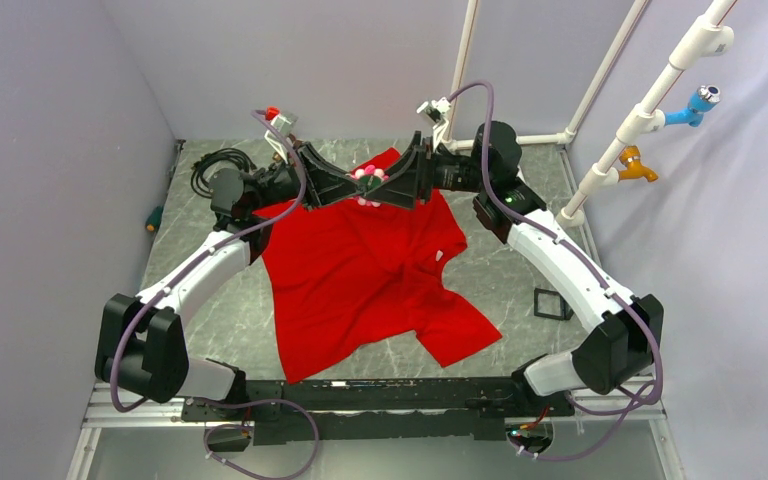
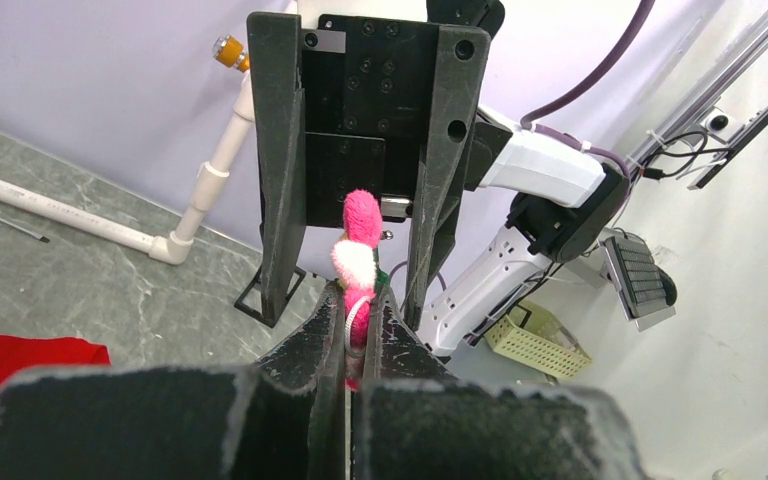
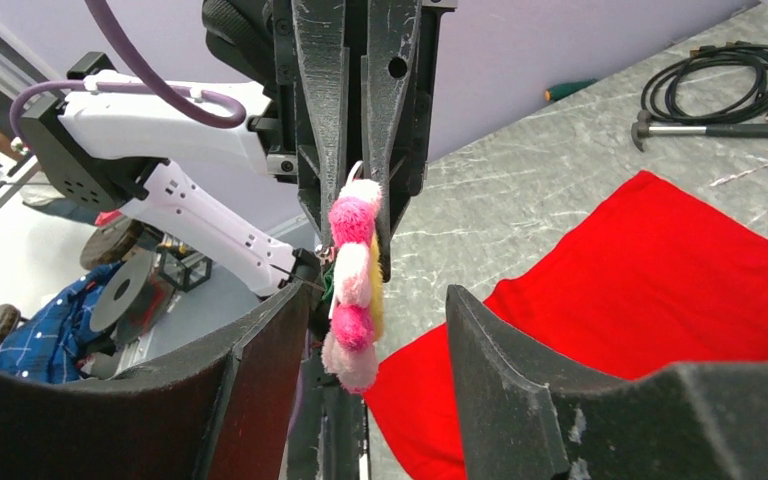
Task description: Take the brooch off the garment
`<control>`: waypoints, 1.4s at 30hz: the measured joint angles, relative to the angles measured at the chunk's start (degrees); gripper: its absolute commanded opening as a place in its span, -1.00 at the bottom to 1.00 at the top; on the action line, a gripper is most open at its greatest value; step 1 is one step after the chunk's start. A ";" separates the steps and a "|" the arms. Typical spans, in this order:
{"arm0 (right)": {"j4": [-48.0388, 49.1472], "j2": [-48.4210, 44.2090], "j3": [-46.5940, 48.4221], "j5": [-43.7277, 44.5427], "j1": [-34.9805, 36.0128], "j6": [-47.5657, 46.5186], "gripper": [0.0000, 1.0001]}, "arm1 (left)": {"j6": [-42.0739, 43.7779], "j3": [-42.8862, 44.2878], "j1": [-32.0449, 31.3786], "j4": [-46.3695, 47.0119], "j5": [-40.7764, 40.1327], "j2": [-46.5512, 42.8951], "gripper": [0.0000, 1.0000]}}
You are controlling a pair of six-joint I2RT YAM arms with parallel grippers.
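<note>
The red T-shirt (image 1: 370,270) lies spread on the table, its white neck label (image 1: 440,255) on the right. The brooch (image 1: 366,184), a fluffy pink flower with a dark green centre, is held in the air over the shirt's far edge. My left gripper (image 1: 348,188) is shut on the brooch, pinching it and its metal ring (image 2: 358,312) between the fingertips. My right gripper (image 1: 390,186) is open and faces the left one. Its fingers (image 3: 260,340) stand either side of the brooch (image 3: 352,290) without touching it. In the right wrist view the brooch hangs apart from the shirt (image 3: 660,270).
A coil of black cable (image 1: 215,165) lies at the back left, with a hammer (image 3: 700,128) beside it. A green-handled tool (image 1: 154,217) lies at the left edge. A small black square frame (image 1: 552,303) sits at the right. White pipes (image 1: 650,110) rise at the back right.
</note>
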 measured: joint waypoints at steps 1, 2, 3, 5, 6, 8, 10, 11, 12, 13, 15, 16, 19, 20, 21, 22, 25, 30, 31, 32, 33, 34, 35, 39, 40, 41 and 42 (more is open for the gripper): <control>0.02 0.00 0.04 0.00 0.02 -0.02 0.06 | 0.00 0.00 -0.02 0.00 0.00 -0.02 -1.00; 0.00 0.00 0.04 -0.02 0.11 -0.04 0.00 | 0.00 0.00 -0.02 -0.02 0.00 -0.02 -1.00; -0.02 0.00 0.04 -0.02 0.11 -0.11 -0.05 | 0.04 0.00 -0.02 -0.02 0.00 -0.02 -1.00; -0.07 0.00 0.04 -0.07 0.11 -0.33 -0.09 | 0.13 0.00 -0.04 -0.04 0.00 -0.02 -1.00; -0.04 0.00 0.04 -0.13 0.11 -0.37 -0.10 | 0.15 0.00 -0.04 -0.04 -0.02 -0.02 -1.00; -0.04 0.00 0.11 -0.26 0.11 -0.35 -0.11 | 0.17 -0.04 -0.07 -0.02 -0.02 -0.02 -1.00; -0.07 0.00 0.15 -0.26 0.15 -0.33 -0.13 | 0.17 -0.15 -0.07 0.00 -0.04 -0.02 -1.00; -0.04 0.00 0.15 -0.26 0.15 -0.33 -0.13 | 0.15 -0.17 -0.07 0.00 -0.04 -0.02 -1.00; -0.07 0.00 0.17 -0.26 0.15 -0.28 -0.14 | 0.15 -0.22 -0.07 0.00 -0.07 -0.02 -1.00; -0.07 0.00 0.22 -0.26 0.15 -0.22 -0.14 | 0.15 -0.28 -0.07 0.04 -0.07 -0.02 -1.00; -0.04 0.00 0.31 -0.26 0.15 -0.13 -0.15 | 0.15 -0.50 -0.07 0.15 -0.07 -0.02 -1.00; -0.04 0.00 0.37 -0.26 0.15 0.04 -0.15 | 0.15 -0.66 -0.07 0.17 -0.07 -0.02 -1.00; -0.02 0.00 0.81 -0.26 0.02 0.52 -0.16 | 0.15 -0.85 -0.11 0.20 -0.04 -0.02 -1.00; 0.04 0.00 1.05 -0.26 -0.09 0.81 -0.17 | 0.15 -0.85 -0.11 0.22 -0.04 -0.02 -1.00; 0.09 0.00 1.20 -0.28 -0.15 1.09 -0.18 | 0.15 -0.85 -0.11 0.28 -0.04 -0.02 -1.00; 0.22 0.00 1.31 -0.28 -0.24 1.31 -0.18 | 0.15 -0.85 -0.11 0.37 -0.04 -0.02 -1.00; 0.44 0.00 1.36 -0.48 -0.48 1.95 -0.14 | 0.15 -0.85 -0.11 0.42 -0.04 -0.02 -1.00; 0.39 0.00 1.36 -0.66 -0.57 2.10 -0.18 | 0.15 -0.85 -0.11 0.42 -0.07 -0.02 -1.00; 0.39 0.00 1.36 -0.66 -0.57 2.12 -0.18 | 0.15 -0.85 -0.11 0.42 -0.07 -0.02 -1.00; 0.42 0.00 1.36 -0.66 -0.57 2.14 -0.18 | 0.17 -0.85 -0.11 0.42 -0.07 -0.02 -1.00; 0.44 0.00 1.36 -0.66 -0.57 2.19 -0.18 | 0.20 -0.85 -0.11 0.42 -0.07 -0.02 -1.00; 0.46 0.00 1.36 -0.66 -0.57 2.32 -0.18 | 0.24 -0.85 -0.11 0.42 -0.07 -0.02 -1.00; 0.46 0.00 1.36 -0.63 -0.57 2.49 -0.20 | 0.28 -0.85 -0.11 0.39 -0.07 -0.02 -1.00; 0.37 0.00 1.36 -0.04 -0.57 2.78 -0.27 | 0.72 -0.85 -0.13 0.31 -0.09 -0.02 -1.00; 0.35 0.00 1.36 0.17 -0.57 2.82 -0.28 | 1.05 -0.85 -0.15 0.22 -0.15 -0.02 -1.00; 0.20 0.00 1.36 0.46 -0.59 2.86 -0.29 | 1.36 -0.85 -0.15 0.13 -0.24 -0.02 -1.00; 0.02 0.00 1.36 0.63 -0.61 2.91 -0.30 | 1.57 -0.85 -0.17 -0.04 -0.39 -0.02 -1.00</control>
